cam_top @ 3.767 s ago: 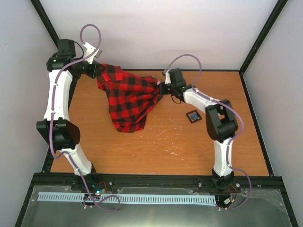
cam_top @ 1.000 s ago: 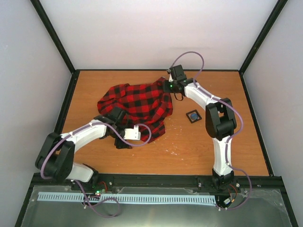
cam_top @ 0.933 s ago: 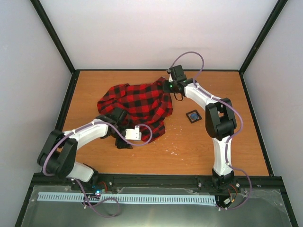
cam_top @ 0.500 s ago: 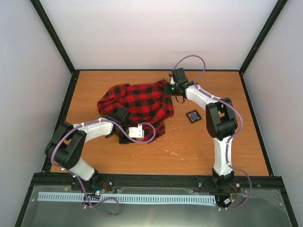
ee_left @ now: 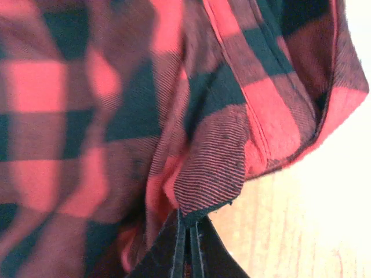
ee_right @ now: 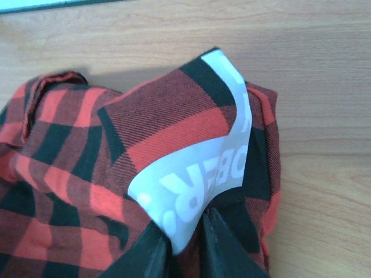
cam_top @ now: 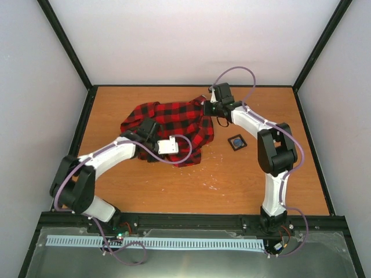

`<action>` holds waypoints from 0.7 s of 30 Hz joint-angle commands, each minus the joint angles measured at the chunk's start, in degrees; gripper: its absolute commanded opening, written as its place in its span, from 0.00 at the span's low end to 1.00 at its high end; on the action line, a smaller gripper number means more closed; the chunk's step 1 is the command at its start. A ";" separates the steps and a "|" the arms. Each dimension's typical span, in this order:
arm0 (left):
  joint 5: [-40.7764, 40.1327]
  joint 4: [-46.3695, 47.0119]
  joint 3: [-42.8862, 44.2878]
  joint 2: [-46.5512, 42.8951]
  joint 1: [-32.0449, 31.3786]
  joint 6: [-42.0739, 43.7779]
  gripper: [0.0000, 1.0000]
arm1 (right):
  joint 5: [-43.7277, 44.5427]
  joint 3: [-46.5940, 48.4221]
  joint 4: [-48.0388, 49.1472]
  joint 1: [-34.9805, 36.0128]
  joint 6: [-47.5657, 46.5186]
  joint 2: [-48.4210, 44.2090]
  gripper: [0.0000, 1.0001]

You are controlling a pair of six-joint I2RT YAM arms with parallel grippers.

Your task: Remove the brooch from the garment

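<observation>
Dragged farther up the table (cam_top: 261, 174) by the left gripper (ee_left: 186, 229), pinched tight on shirt (cam_top: 174, 119) hem. Likewise clamped in the right gripper (ee_right: 185, 225).

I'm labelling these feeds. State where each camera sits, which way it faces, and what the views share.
Top external: above and behind the arm bases, looking down on the table; left arm and right arm show.
Left wrist: wrist-mounted, looking along the left hand into the shirt's hem.
Right wrist: wrist-mounted, looking along the right hand at the shirt's white-lettered patch.
Shared: all three show the shirt.
</observation>
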 commanded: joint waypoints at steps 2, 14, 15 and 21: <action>2.45 -12.19 12.94 -9.17 0.09 -2.56 0.01 | -0.12 -4.68 7.58 -0.44 -3.85 -7.95 0.34; 1.49 -21.79 38.17 -6.28 5.33 -7.32 0.01 | -11.30 -43.18 39.92 1.80 -18.42 -38.09 0.96; 0.69 -21.45 39.27 -5.98 5.35 -7.59 0.01 | -12.71 -45.38 41.33 2.47 -19.50 -39.82 0.95; -0.56 -21.61 44.88 -4.13 5.74 -8.49 0.01 | -9.30 -53.84 41.78 11.28 -29.35 -44.62 0.94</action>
